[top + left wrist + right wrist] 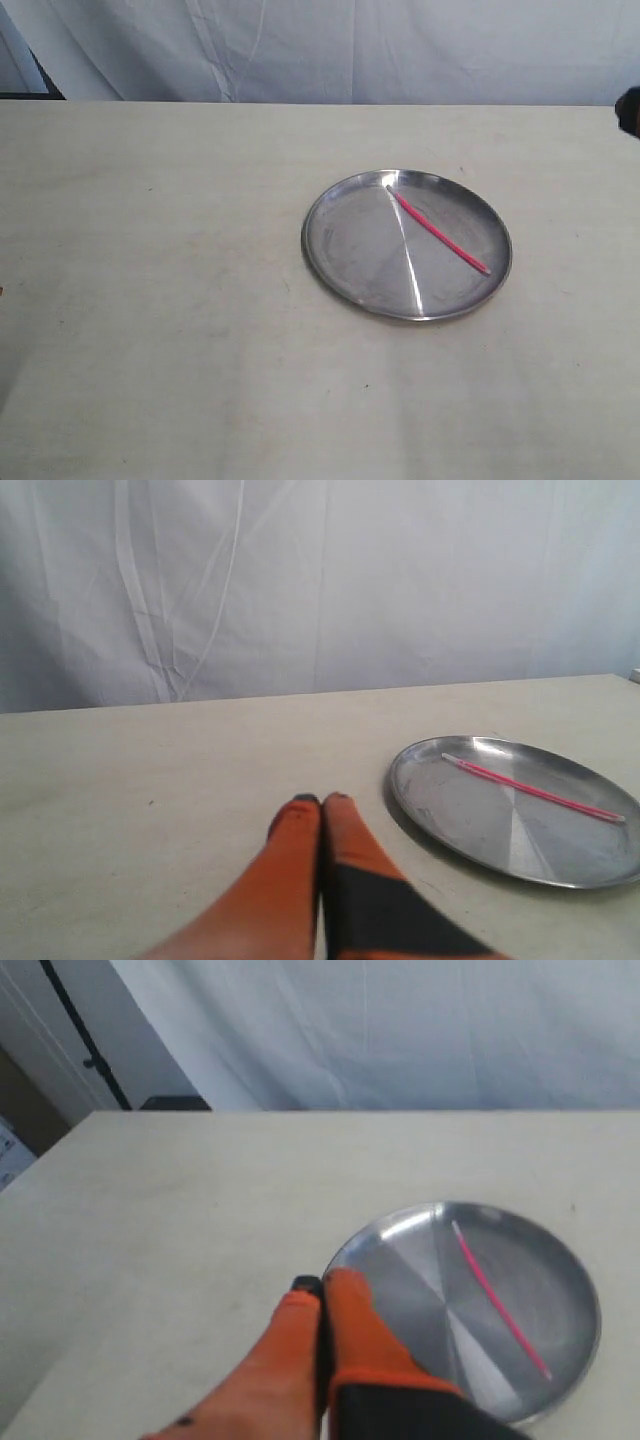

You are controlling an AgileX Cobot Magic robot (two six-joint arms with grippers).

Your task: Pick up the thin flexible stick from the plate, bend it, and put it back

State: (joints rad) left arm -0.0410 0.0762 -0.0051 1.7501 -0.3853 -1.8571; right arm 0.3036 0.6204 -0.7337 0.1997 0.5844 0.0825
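Plate [330, 270] sits on counter [150, 300], right of centre in exterior view. Stick [437, 230] lies flat inside plate, straight, running diagonally across its right half (both ends within rim, whitish tip toward far side). White cloth [320, 50] hangs behind counter.

Left tool [322, 802]: orange fingers [295, 825] pressed together, gripping nothing, over bare counter beside plate, apart from it.

Right tool [322, 1282]: fingers together too, gripping nothing; tip lines up with plate rim in wrist view, contact not discernible. Stick well apart from both tools.
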